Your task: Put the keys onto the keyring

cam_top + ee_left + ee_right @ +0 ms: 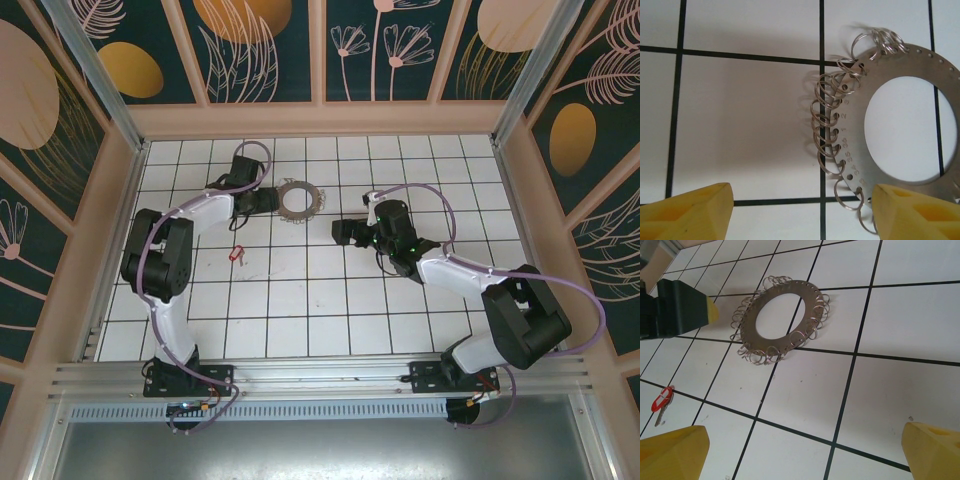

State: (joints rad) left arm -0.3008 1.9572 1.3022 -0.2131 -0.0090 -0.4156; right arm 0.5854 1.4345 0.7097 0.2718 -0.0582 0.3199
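Flat on the white tiled floor (pixel 330 320), toward the far middle: the keyring (pixel 284 199) (pixel 910 62) (pixel 748 330). A grey metal disc with a large round hole, and small wire loops (pixel 827 135) threaded through holes all round its rim. Tiny stamped numbers beside some of those holes, too small to read surely.

Well apart from it, nearer and to the left: the key (pixel 237 253) (pixel 662 399), loose on a tile, with a red head and a thin pale blade. Not on the ring.

Just left of the ring, low over the floor and pointing at it: the left gripper (pixel 272 201) (pixel 802 202). Jaws apart, with bare tile and a few wire loops in the gap. One of its yellow fingers (pixel 690 210) over open tile, the other over the ring's rim. Touching the rim or just above it: cannot tell. No grip on anything.

To the right of the ring and a little nearer, apart from it and facing it: the right gripper (pixel 338 232) (pixel 805 450). Jaws spread wide, a yellow finger at each bottom corner of its own view, nothing held, bare tile between.
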